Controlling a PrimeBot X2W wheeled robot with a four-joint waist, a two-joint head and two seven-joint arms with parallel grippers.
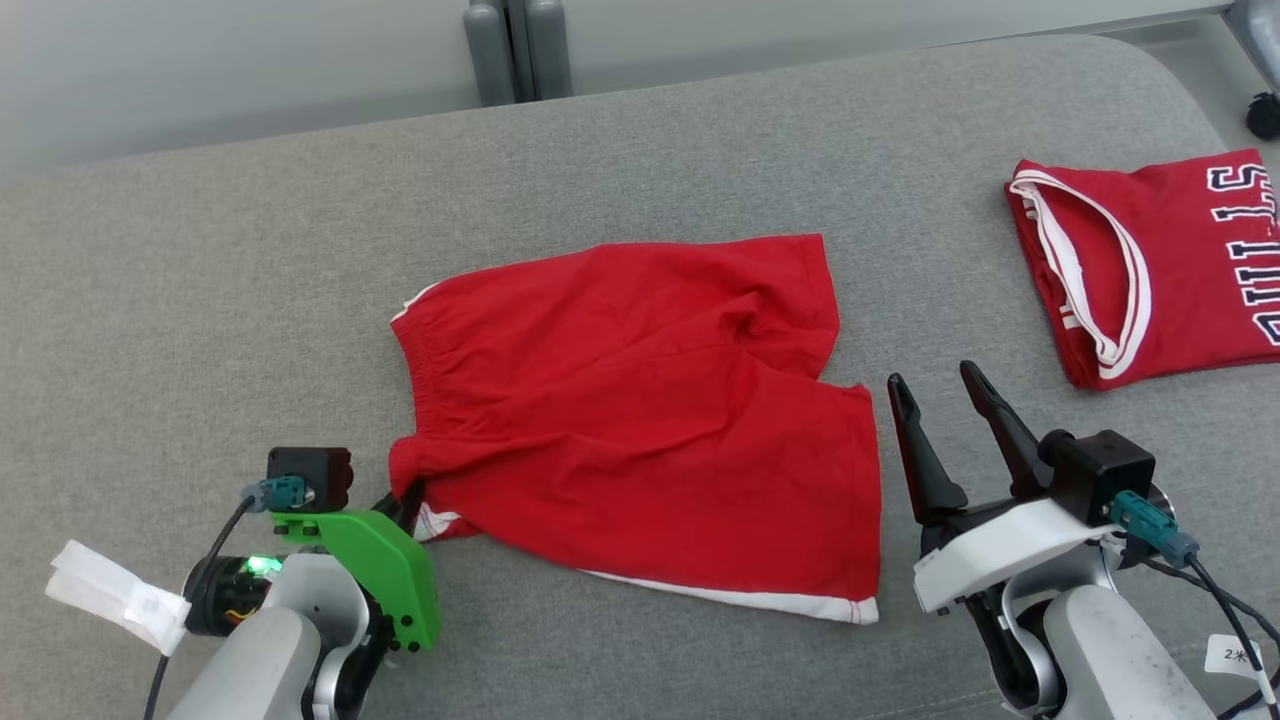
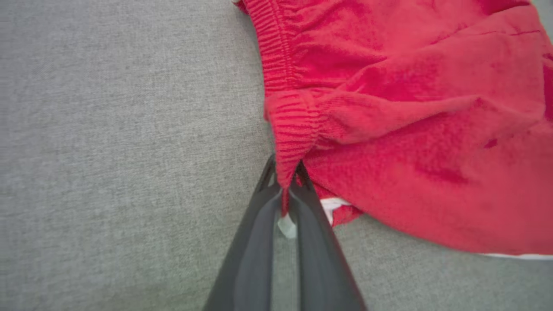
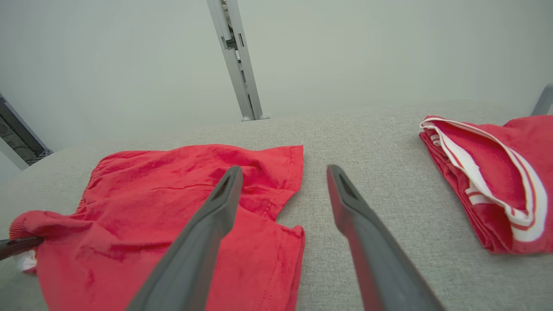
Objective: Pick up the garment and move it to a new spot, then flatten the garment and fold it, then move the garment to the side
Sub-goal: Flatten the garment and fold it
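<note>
On grey cushion [image 1: 200,250], left tool [image 2: 286,167] pinching shorts [image 1: 640,400], right tool [image 1: 935,385] spread, jersey [image 1: 1180,270] reading "ULLS"

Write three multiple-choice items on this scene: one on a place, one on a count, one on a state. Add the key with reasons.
1. The folded jersey lies: A. to the robot's right of the red shorts; B. to their left; C. on top of them.
2. Red garments on the grey cushion: A. one; B. two; C. three.
3. The jaws of the left gripper are: A. wide open; B. shut on the shorts' waistband; C. shut on the jersey.
Key: 1 A, it sits apart at the head view's right edge. 2 B, shorts and jersey. 3 B, the left wrist view shows the waistband pinched.
</note>
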